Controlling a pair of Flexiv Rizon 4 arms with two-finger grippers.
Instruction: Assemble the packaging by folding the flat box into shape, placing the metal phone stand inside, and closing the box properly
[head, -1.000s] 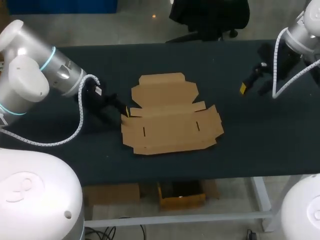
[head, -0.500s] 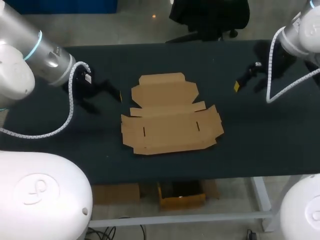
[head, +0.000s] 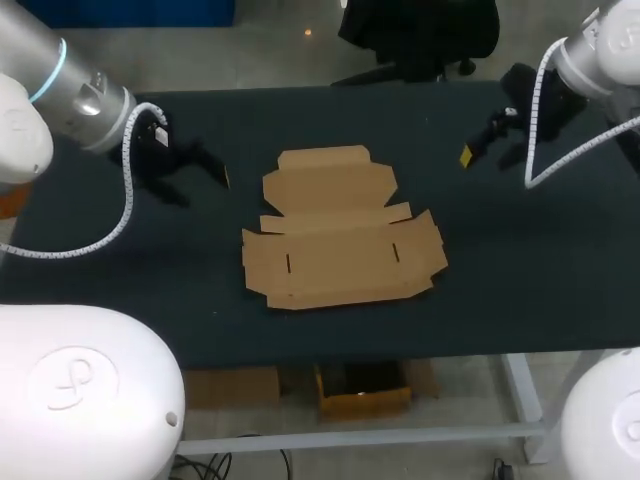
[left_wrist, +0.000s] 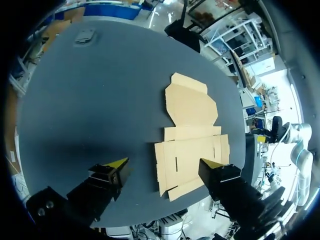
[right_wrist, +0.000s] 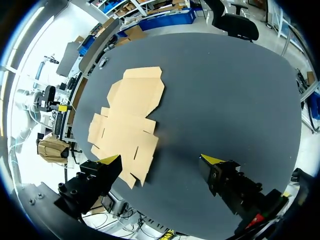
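**Flat box unfolded at mid-desk, both grippers off to its sides**

Dark desk (head: 500, 290) is carrying one flat box (head: 340, 232), brown cardboard, lying fully unfolded at about the middle. Its narrower panel with the tuck flap is pointing toward the far edge. The wider panel, with two short slits and side flaps spread out, is lying on the near side. No flap is standing up; the whole sheet is resting flush on the surface.

Left gripper (head: 200, 185) is hanging off the box's left side, level with the narrow panel, near but not touching the cardboard. Its fingers are standing wide apart and holding nothing. In the left wrist view this gripper (left_wrist: 164, 165) is looking along the desk, with the slitted panel showing between the two yellow tips and ahead of them.

Right gripper (head: 488, 155) is hanging off the box's right side, past the far right corner, well apart from it. Its fingers are also spread wide, with nothing between them. In the right wrist view the same gripper (right_wrist: 161, 160) is facing the box, whose nearest flaps are lying just ahead of one fingertip.

Small grey item (left_wrist: 84, 36) is sitting near the desk's edge, well apart from the box; too small to identify.
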